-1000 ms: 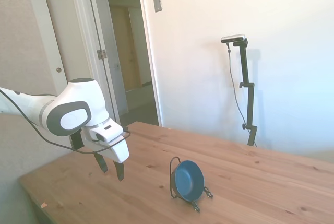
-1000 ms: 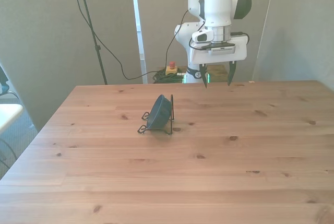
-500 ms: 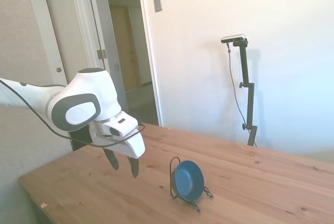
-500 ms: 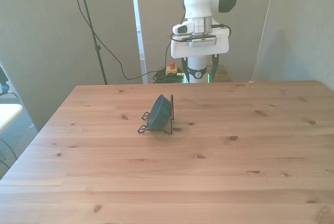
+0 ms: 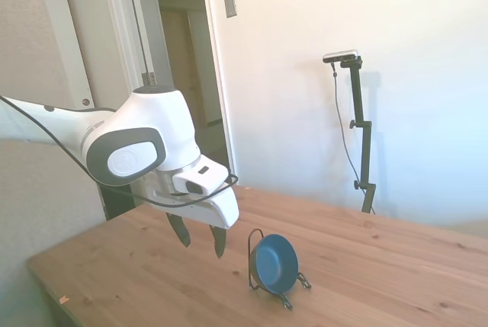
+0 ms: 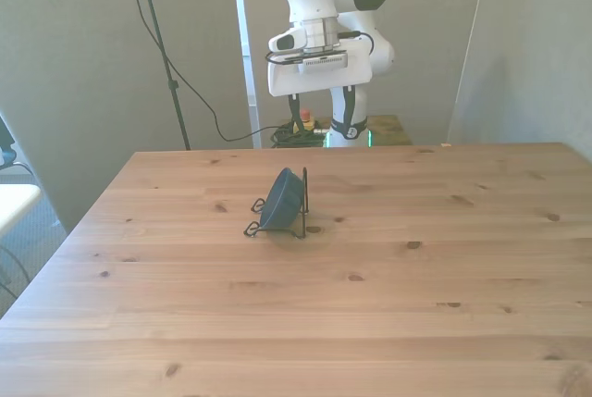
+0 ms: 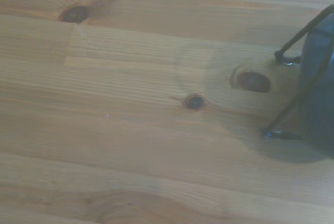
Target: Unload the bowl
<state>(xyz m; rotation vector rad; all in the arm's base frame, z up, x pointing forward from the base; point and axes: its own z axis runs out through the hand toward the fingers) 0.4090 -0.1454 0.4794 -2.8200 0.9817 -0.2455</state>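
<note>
Side view, left to right: pincer [image 5: 200, 240] released, empty, above the bench [image 5: 396, 266]; bowl [image 5: 275, 264] propped on edge in wire stand [image 5: 255, 237] mid-bench, probably light, rigid, slick, best gripped across its upper rim.

The bowl [image 5: 276, 263] [image 6: 283, 200] [image 7: 319, 96] I am to unload is small, round, shallow and dark blue all over, with a matte finish. It stands tilted on its edge, propped in a thin black wire stand [image 5: 263, 272] [image 6: 302, 204] [image 7: 295, 104] on the wooden surface [image 6: 388, 295].
</note>
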